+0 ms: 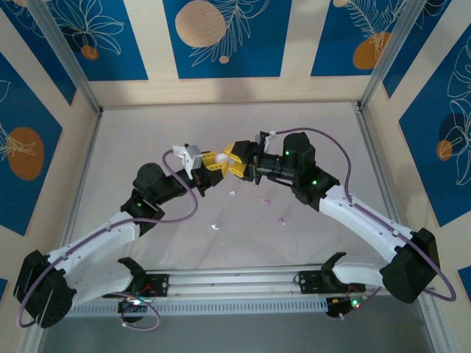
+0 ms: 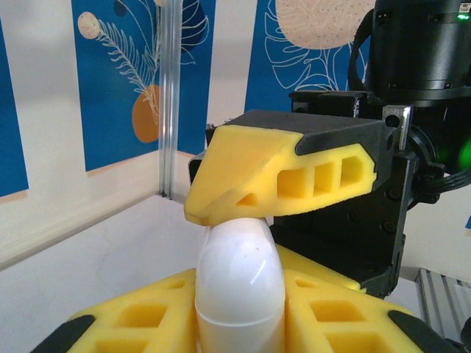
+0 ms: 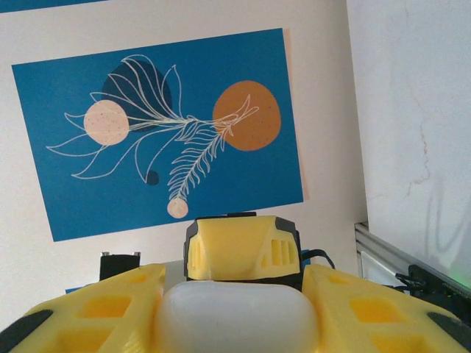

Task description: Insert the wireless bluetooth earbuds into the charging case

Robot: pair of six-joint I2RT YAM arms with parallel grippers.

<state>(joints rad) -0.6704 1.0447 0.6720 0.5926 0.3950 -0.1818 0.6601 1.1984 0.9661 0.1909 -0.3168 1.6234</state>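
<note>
White glossy pebble case [image 2: 239, 287] clamped between yellow left claw [image 1: 213, 162] and right claw [image 1: 235, 161].

Glossy plain white, that's the charging case [image 2: 239, 283]! Bright yellow with black trim on the left gripper [image 1: 210, 163] holding it, and the same yellow on the right gripper [image 1: 237, 159]. Behind the case, wall panels [image 3: 154, 132] in deep blue carry white line-drawn leaves and orange and beige discs. Near the case lie pink earbuds [image 1: 281, 220] and white earbuds [image 1: 215, 226] on a pale grey table [image 1: 147, 132].
</note>
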